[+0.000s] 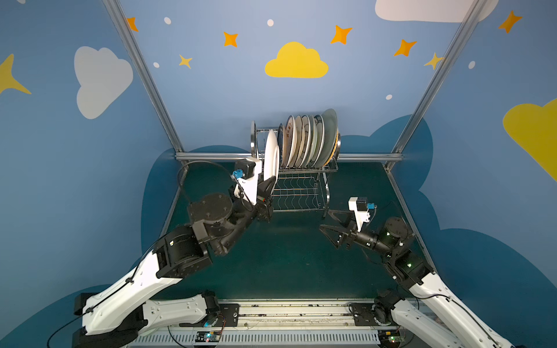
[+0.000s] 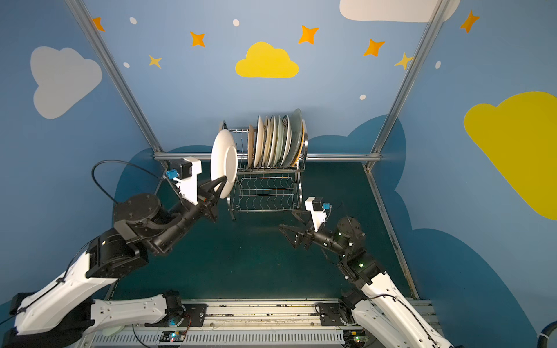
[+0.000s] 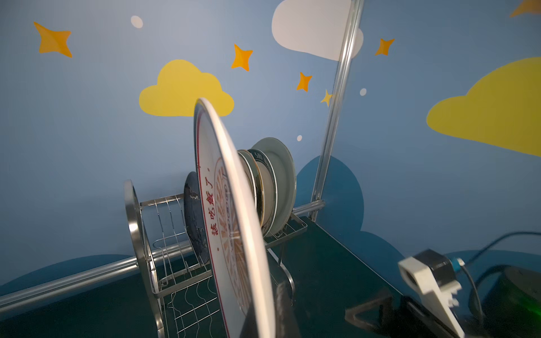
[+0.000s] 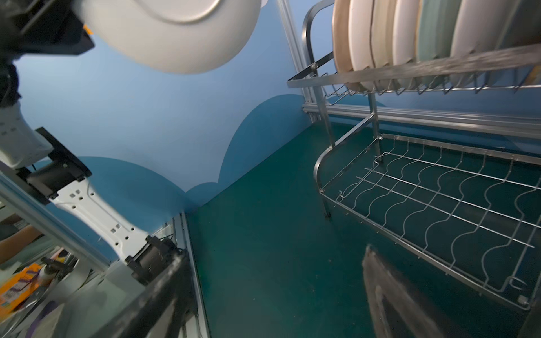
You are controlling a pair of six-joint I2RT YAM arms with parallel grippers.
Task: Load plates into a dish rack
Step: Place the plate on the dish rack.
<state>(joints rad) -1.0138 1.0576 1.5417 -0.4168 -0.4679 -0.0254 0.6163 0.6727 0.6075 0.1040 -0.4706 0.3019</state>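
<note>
My left gripper (image 1: 269, 184) (image 2: 221, 183) (image 3: 263, 317) is shut on the lower rim of a white plate (image 1: 270, 155) (image 2: 223, 161) (image 3: 231, 222) with an orange sunburst and red lettering. The plate stands on edge, lifted by the left end of the dish rack (image 1: 301, 195) (image 2: 265, 195) (image 3: 137, 228) (image 4: 439, 190). Several plates (image 1: 307, 141) (image 2: 274, 141) (image 3: 278, 181) (image 4: 409, 35) fill the upper tier's right part, a dark navy plate (image 3: 193, 216) leftmost. The lower wavy tier holds nothing. My right gripper (image 1: 329, 224) (image 2: 289, 224) (image 4: 278, 292) hangs open and empty, high over the mat, right of the rack's front.
A green mat (image 1: 286, 259) covers the floor between blue walls. Aluminium posts (image 1: 144, 78) and a back rail (image 1: 370, 156) frame the cell close behind the rack. Both arm bases sit on the front rail (image 1: 295, 313). Clutter (image 4: 26, 281) lies outside the frame.
</note>
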